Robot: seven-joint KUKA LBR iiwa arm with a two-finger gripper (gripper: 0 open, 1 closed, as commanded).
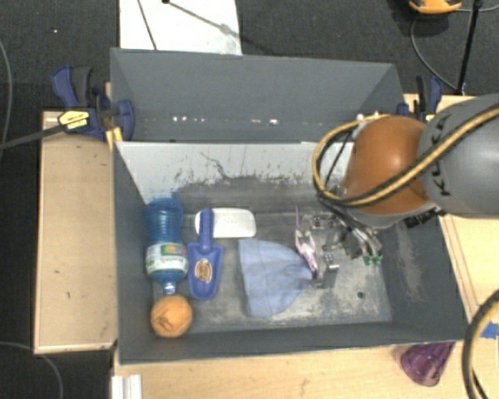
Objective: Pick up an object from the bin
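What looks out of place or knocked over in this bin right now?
A purple thing lies outside the bin, past its near right corner. Inside, the blue bottle lies on its side at the left, and the pale blue cloth sits crumpled beside the tool.

The arm (pixel 476 169) is a thick, smooth grey tube with dark lettering near its end. A rounded orange-brown cover (pixel 387 166) caps the wrist, looped by yellow and black cables (pixel 318 166). Beneath is a small silvery metal gripper (pixel 327 271) with green specks.
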